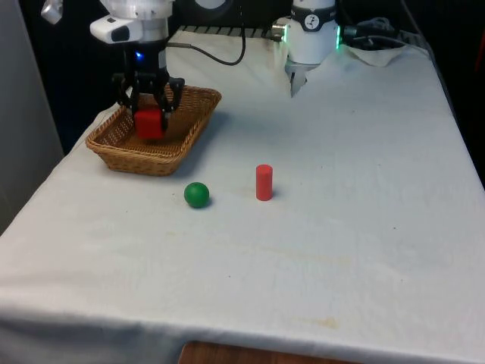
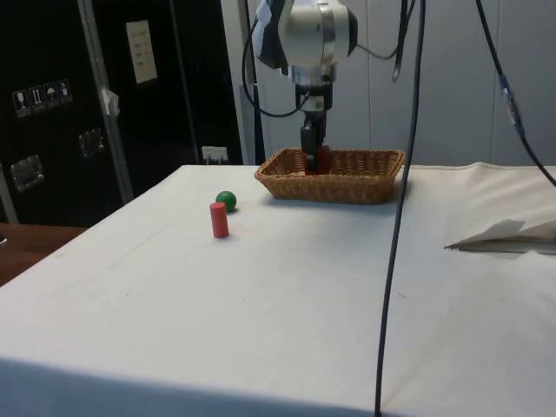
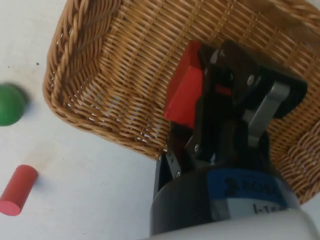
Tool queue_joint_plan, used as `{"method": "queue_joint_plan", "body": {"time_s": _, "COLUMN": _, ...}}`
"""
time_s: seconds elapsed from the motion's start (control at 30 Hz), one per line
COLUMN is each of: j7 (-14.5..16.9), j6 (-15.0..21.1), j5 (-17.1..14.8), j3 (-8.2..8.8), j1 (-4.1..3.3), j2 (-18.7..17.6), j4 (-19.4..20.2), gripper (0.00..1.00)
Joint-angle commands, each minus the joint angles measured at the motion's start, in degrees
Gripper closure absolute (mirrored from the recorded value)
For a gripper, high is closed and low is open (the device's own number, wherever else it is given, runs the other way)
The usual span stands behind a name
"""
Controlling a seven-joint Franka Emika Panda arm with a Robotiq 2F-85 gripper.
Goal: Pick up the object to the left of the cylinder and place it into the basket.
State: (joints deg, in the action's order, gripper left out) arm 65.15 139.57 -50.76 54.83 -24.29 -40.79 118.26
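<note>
My gripper [image 1: 149,114] is shut on a red block [image 1: 149,124] and holds it inside the wicker basket [image 1: 193,140]. The side view shows the red block [image 2: 322,159] between the fingers inside the basket [image 2: 347,187]. From the wrist, the red block [image 3: 184,95] hangs over the basket's woven floor [image 3: 95,75]. An upright red cylinder [image 1: 263,183] stands on the cloth, nearer the camera than the basket. A green ball [image 1: 196,194] lies to its left in the front view, apart from it.
The basket sits near the table's edge on the front view's left. A rumpled fold of cloth [image 2: 504,233] lies on the table in the side view. A dark cable [image 2: 395,217] hangs down in front of that camera.
</note>
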Motion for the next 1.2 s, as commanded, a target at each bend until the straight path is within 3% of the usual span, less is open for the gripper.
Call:
{"method": "queue_joint_plan", "body": {"time_s": 0.0, "j7": 0.46, "j6": 0.34, "j5": -0.52, "j3": -0.34, "j1": 0.29, "j2": 0.11, "j4": -0.17, "gripper": 0.97}}
{"method": "queue_joint_plan", "body": {"time_s": 0.2, "j7": 0.17, "j6": 0.0, "j5": -0.23, "j3": 0.0, "j1": 0.0, "j2": 0.0, "j4": -0.06, "gripper": 0.97}}
{"method": "queue_joint_plan", "body": {"time_s": 0.27, "j7": 0.17, "j6": 0.0, "j5": -0.23, "j3": 0.0, "j1": 0.0, "j2": -0.06, "j4": -0.06, "gripper": 0.9}}
{"method": "queue_joint_plan", "body": {"time_s": 0.3, "j7": 0.06, "j6": -0.11, "j5": -0.11, "j3": 0.06, "j1": -0.06, "j2": -0.06, "j4": 0.0, "gripper": 0.81}}
{"method": "queue_joint_plan", "body": {"time_s": 0.33, "j7": 0.11, "j6": -0.06, "j5": -0.23, "j3": 0.0, "j1": -0.06, "j2": -0.06, "j4": -0.06, "gripper": 0.81}}
{"method": "queue_joint_plan", "body": {"time_s": 0.4, "j7": 0.11, "j6": -0.06, "j5": -0.17, "j3": 0.06, "j1": -0.06, "j2": -0.06, "j4": -0.06, "gripper": 0.63}}
{"method": "queue_joint_plan", "body": {"time_s": 0.43, "j7": 0.11, "j6": -0.11, "j5": -0.17, "j3": 0.06, "j1": -0.06, "j2": -0.06, "j4": -0.06, "gripper": 0.44}}
{"method": "queue_joint_plan", "body": {"time_s": 0.57, "j7": 0.06, "j6": -0.11, "j5": -0.17, "j3": 0.06, "j1": -0.11, "j2": -0.06, "j4": 0.0, "gripper": 0.05}}
{"method": "queue_joint_plan", "body": {"time_s": 0.6, "j7": 0.06, "j6": -0.11, "j5": -0.17, "j3": 0.06, "j1": -0.11, "j2": -0.06, "j4": 0.0, "gripper": 0.0}}
{"method": "queue_joint_plan", "body": {"time_s": 0.8, "j7": 0.06, "j6": -0.17, "j5": -0.17, "j3": 0.11, "j1": -0.11, "j2": -0.06, "j4": 0.0, "gripper": 0.0}}
{"method": "queue_joint_plan", "body": {"time_s": 0.9, "j7": -0.8, "j6": -0.57, "j5": 0.29, "j3": 0.74, "j1": -0.92, "j2": 0.46, "j4": -0.4, "gripper": 0.0}}
{"method": "queue_joint_plan", "body": {"time_s": 0.93, "j7": -0.29, "j6": -0.23, "j5": -0.11, "j3": 0.34, "j1": -0.46, "j2": 0.17, "j4": -0.4, "gripper": 0.0}}
{"method": "queue_joint_plan", "body": {"time_s": 0.97, "j7": -1.03, "j6": -0.63, "j5": 0.34, "j3": 0.92, "j1": -1.15, "j2": 0.69, "j4": -0.57, "gripper": 0.0}}
{"method": "queue_joint_plan", "body": {"time_s": 1.03, "j7": -1.66, "j6": -0.92, "j5": 0.46, "j3": 1.2, "j1": -1.78, "j2": 1.26, "j4": -0.97, "gripper": 0.0}}
{"method": "queue_joint_plan", "body": {"time_s": 1.13, "j7": -2.29, "j6": -1.32, "j5": 0.57, "j3": 1.55, "j1": -2.41, "j2": 1.83, "j4": -1.38, "gripper": 0.0}}
{"method": "queue_joint_plan", "body": {"time_s": 1.17, "j7": -1.66, "j6": -0.97, "j5": 0.0, "j3": 1.15, "j1": -2.01, "j2": 1.89, "j4": -1.38, "gripper": 0.0}}
